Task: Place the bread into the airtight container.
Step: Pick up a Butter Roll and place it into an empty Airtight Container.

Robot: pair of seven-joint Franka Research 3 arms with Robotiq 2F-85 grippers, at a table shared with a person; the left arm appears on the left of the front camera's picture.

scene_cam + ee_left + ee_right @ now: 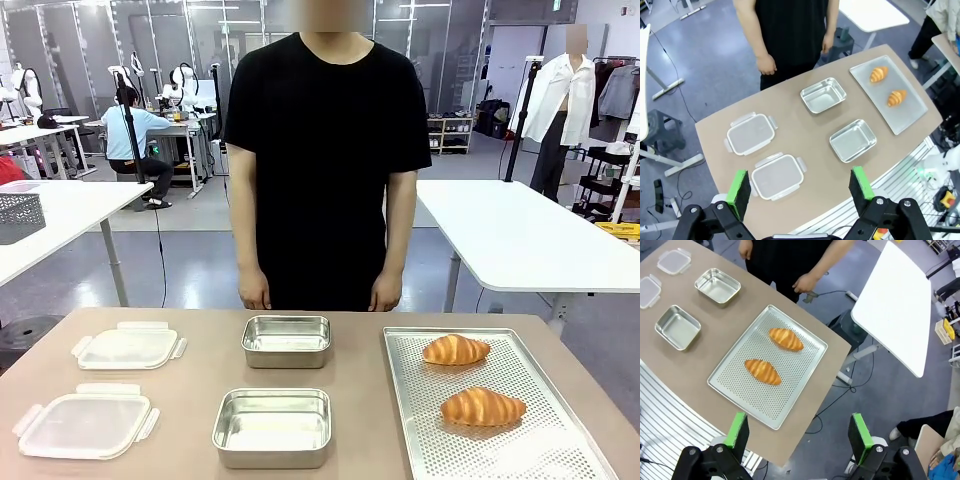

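Note:
Two golden croissant-shaped breads lie on a perforated metal tray at the table's right: one farther, one nearer. Two empty steel containers stand mid-table, far and near. Two clear lids lie on the left. My left gripper hangs open high above the table's near edge. My right gripper is open too, high above the tray's outer corner, nothing between its fingers.
A person in a black shirt stands at the far side with hands hanging down just beyond the table edge. The tray nearly reaches the table's right and near edges. Bare tabletop lies between lids and containers.

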